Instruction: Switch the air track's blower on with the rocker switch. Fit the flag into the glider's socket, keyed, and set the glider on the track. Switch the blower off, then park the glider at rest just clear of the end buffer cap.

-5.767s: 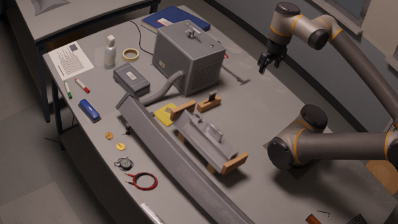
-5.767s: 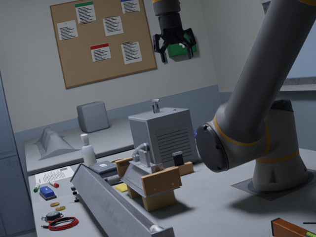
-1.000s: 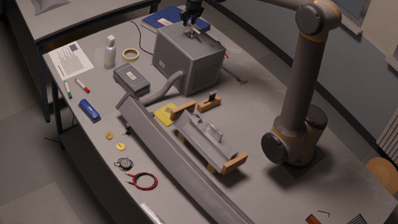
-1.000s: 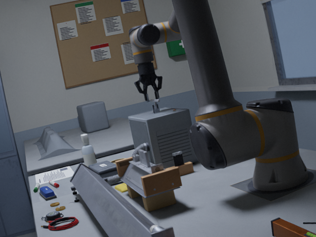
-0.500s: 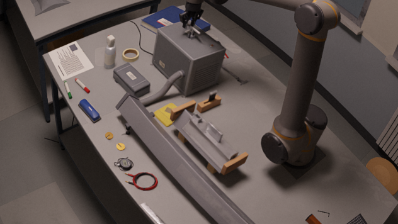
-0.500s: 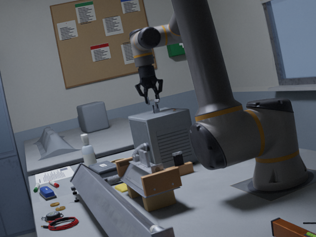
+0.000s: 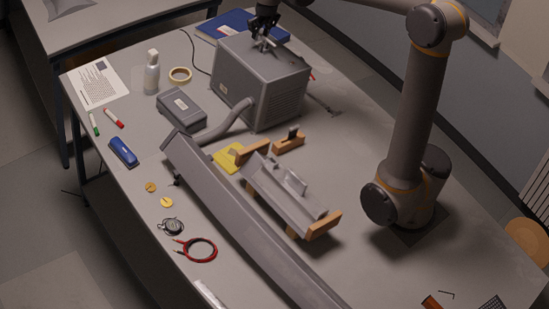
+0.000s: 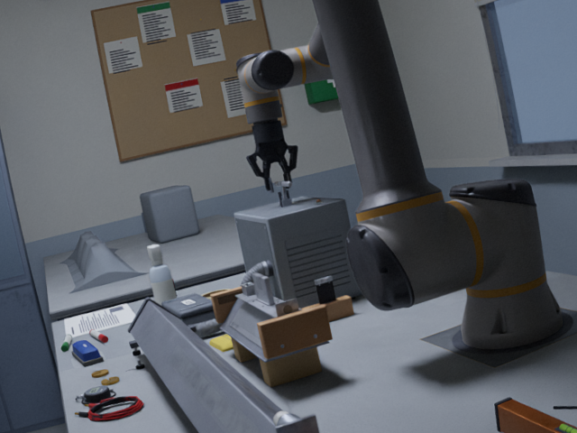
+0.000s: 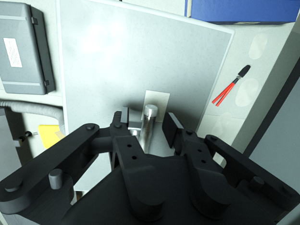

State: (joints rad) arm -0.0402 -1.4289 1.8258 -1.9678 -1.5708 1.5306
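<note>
My gripper [image 7: 262, 38] [image 8: 279, 185] [image 9: 147, 123] hangs over the top of the grey blower box [image 7: 259, 78] [image 8: 292, 242], half open and holding nothing, with a small upright metal lever [image 9: 148, 121] [image 8: 283, 193] on the box top standing between its fingers. The glider [image 7: 282, 191] [image 8: 261, 321] rests on a wooden cradle [image 7: 322, 225] [image 8: 293, 333] at mid-table. The dark flag [image 7: 293, 132] [image 8: 325, 289] stands in a wooden block [image 7: 288, 143] beside the blower. The long grey air track [image 7: 243, 217] [image 8: 200, 373] runs diagonally along the front, joined to the blower by a hose [image 7: 226, 123].
The blower's top edges lie well away from the fingers. A blue book [image 7: 236, 24] [image 9: 242, 11] lies behind the box and a red-handled tool [image 9: 229, 88] to its right. A grey case [image 7: 180, 109] [image 9: 23, 48], tape roll [image 7: 180, 75] and bottle [image 7: 151, 71] sit left.
</note>
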